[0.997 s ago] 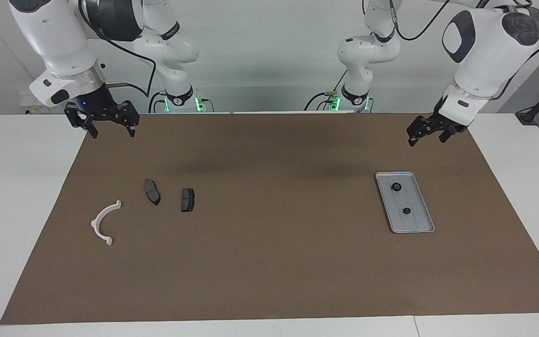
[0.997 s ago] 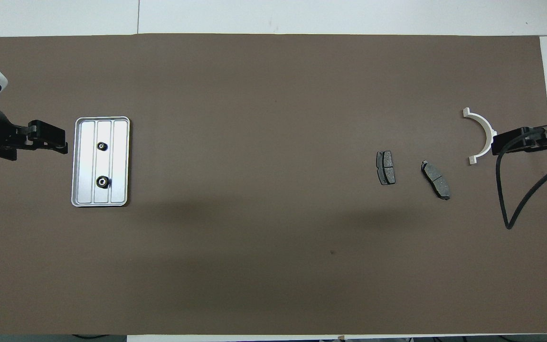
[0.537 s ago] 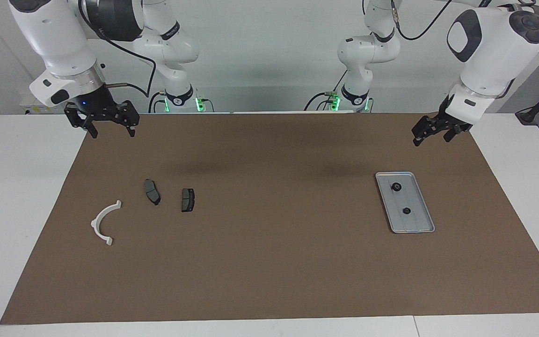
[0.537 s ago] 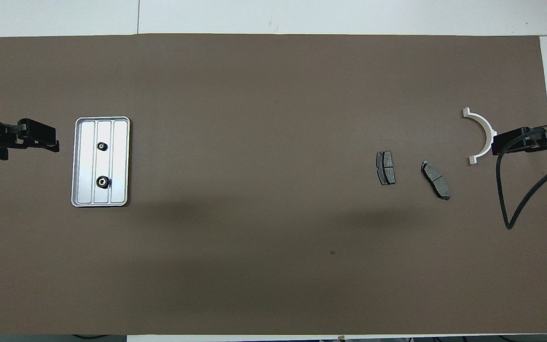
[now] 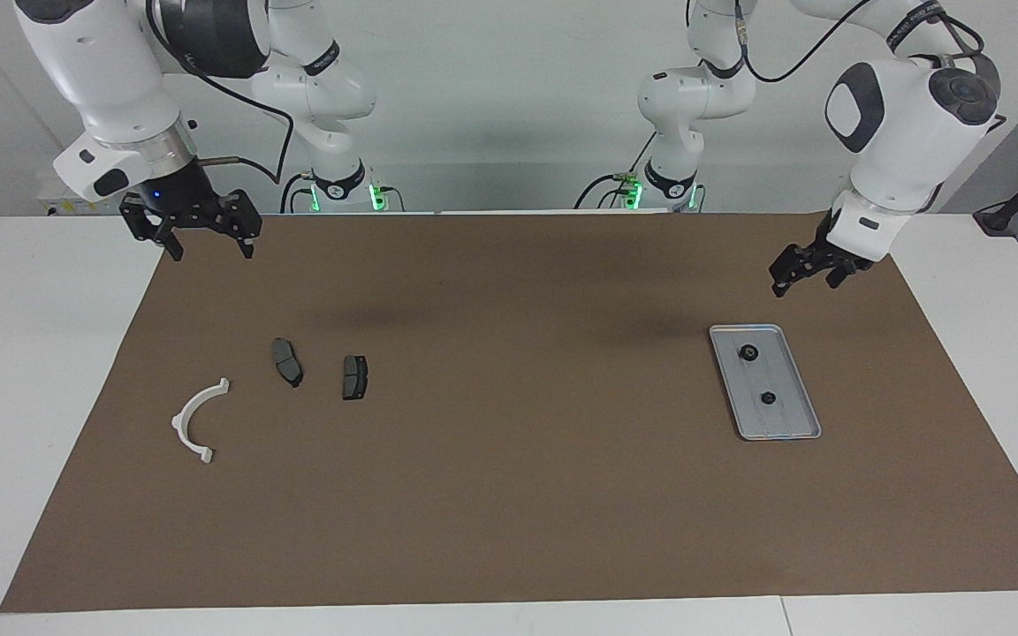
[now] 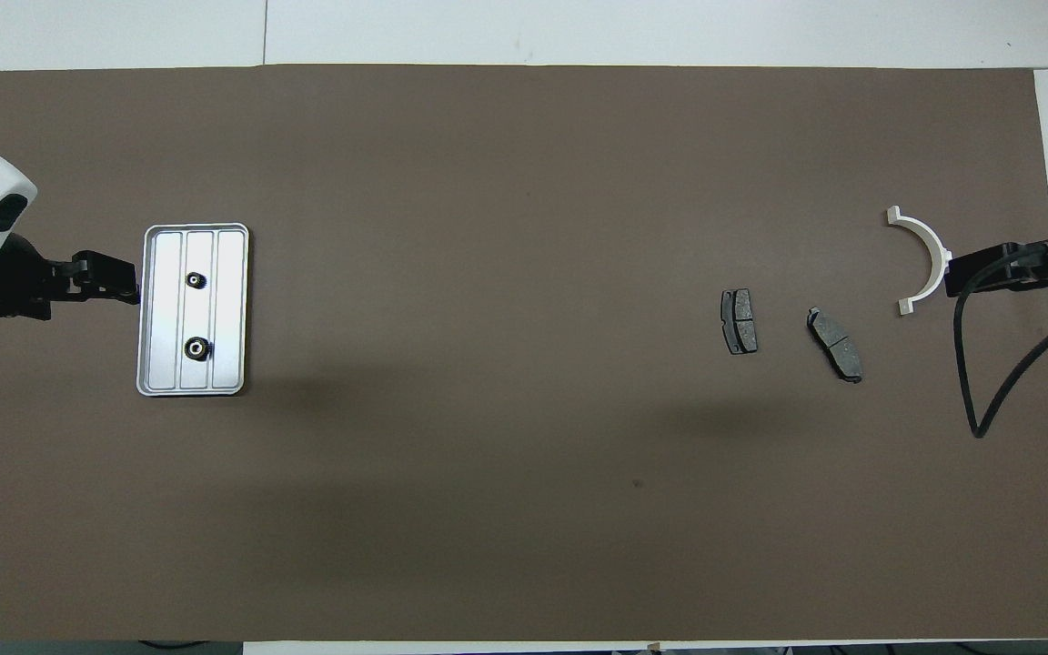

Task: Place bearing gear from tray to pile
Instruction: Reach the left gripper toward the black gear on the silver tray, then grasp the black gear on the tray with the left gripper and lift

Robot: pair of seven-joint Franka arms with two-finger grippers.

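From across the table, the flat silver-grey rectangular metal tray [image 5: 765, 382] lies on the brown paper mat [image 5: 518, 486] toward the left arm's end, with two small black bearing gears [image 5: 748, 352] on it, one nearer the robots than the other. The left gripper [image 5: 805, 269] hangs in the air above the mat, apart from the tray and holding nothing, its fingers spread. The right gripper [image 5: 204, 234] waits raised over the mat's other end, fingers plainly apart and empty. The pile sits there: a white semicircular plastic arc [image 5: 198, 421] and two dark grey brake-pad-shaped pieces [image 5: 287, 361]. No readable writing shows. White tabletop borders the mat; a pale wall stands at the robots' backs.

From overhead, the left gripper [image 6: 110, 277] appears just beside the tray's [image 6: 149, 309] rim, the gears [image 6: 196, 281] in the middle channel. The right gripper [image 6: 979, 271] overlaps the arc [image 6: 924, 250].
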